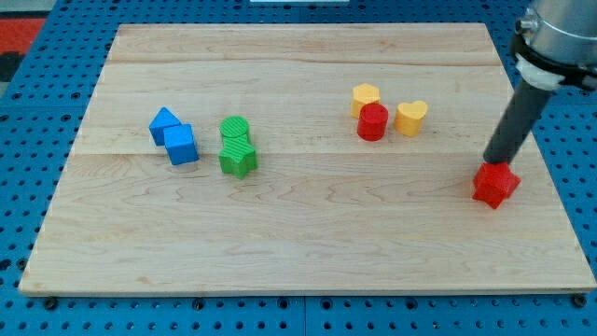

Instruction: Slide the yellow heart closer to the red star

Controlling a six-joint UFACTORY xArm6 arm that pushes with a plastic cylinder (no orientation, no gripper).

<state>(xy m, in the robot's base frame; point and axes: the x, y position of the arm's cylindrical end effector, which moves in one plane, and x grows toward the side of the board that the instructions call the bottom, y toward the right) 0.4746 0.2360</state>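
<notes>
Yellow heart [411, 117] sits toward the table's top edge, right of centre, just beside a red cylinder [373, 121]; the red star [494, 185] lies well apart near the right edge; our tip [492, 161], a bare rod with nothing to open or close, touches the star's top side; we judge the push not yet started.

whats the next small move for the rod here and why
Probably lift off toward the view's top left, to get behind the yellow heart. My tip sits right at the red star, on its upper edge, while the heart lies up-left of it beside the red cylinder. Pushing from the heart's upper-left side would send it toward the star.
</notes>
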